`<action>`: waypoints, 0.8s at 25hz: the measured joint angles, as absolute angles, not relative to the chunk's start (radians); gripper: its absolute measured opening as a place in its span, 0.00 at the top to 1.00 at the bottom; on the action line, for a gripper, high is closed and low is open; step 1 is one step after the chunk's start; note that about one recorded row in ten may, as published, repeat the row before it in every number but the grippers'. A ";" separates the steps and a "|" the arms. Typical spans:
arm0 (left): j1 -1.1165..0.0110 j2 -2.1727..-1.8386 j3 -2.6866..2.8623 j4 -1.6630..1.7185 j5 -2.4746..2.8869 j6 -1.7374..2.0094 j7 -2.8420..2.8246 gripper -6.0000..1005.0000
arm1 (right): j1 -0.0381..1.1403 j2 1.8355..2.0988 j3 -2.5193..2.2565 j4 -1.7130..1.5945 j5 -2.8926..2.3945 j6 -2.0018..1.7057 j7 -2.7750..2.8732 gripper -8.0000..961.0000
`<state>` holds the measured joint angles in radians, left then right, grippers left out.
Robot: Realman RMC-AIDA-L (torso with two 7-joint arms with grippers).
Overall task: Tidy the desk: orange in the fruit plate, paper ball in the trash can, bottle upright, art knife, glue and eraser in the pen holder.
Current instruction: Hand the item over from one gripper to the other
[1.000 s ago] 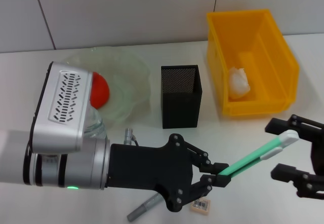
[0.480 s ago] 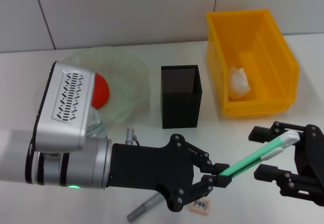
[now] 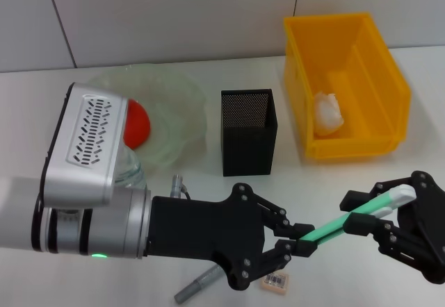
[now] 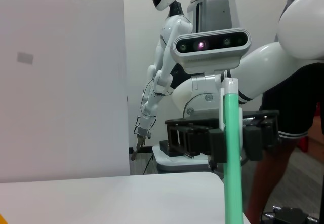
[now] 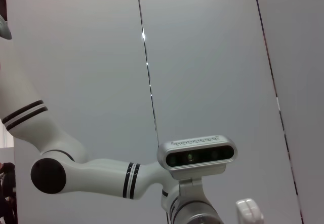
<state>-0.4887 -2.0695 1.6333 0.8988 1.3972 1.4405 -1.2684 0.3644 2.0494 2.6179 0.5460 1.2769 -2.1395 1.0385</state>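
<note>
My left gripper (image 3: 300, 242) is shut on the low end of the green art knife (image 3: 341, 222), which slants up to the right above the table. My right gripper (image 3: 361, 211) is closing its fingers on either side of the knife's green body, below the white upper end; the left wrist view shows them flanking the knife (image 4: 231, 148). The orange (image 3: 140, 125) lies in the fruit plate (image 3: 182, 107). The paper ball (image 3: 328, 114) sits in the trash can (image 3: 389, 88). The pen holder (image 3: 248, 142) stands mid-table. The eraser (image 3: 276, 282) and a grey glue stick (image 3: 198, 286) lie under my left arm. A sliver of the bottle (image 3: 132, 173) shows.
My bulky left arm (image 3: 90, 182) covers much of the near-left table. A small metal cylinder (image 3: 179, 180) lies by the plate. Bare tabletop runs between the pen holder and the trash can. A wall stands behind the table.
My right gripper moved left and down along the knife, and its fingers closed in from wide apart towards it. The left arm held still.
</note>
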 joint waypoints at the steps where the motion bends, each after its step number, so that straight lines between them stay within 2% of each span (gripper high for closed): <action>1: -0.489 -2.069 1.632 0.899 1.397 1.441 -1.268 0.84 | 0.364 2.049 2.618 0.546 1.278 -2.139 1.033 0.69; 6: -0.488 -2.069 1.637 0.899 1.397 1.441 -1.268 0.84 | 0.361 2.052 2.617 0.546 1.280 -2.139 0.991 0.83; 15: -0.486 -2.073 1.654 0.897 1.411 1.434 -1.261 0.83 | 0.364 2.060 2.617 0.546 1.277 -2.145 0.983 0.84; 20: -0.488 -2.072 1.646 0.878 1.405 1.438 -1.267 0.71 | 0.359 2.060 2.617 0.546 1.278 -2.151 0.982 0.84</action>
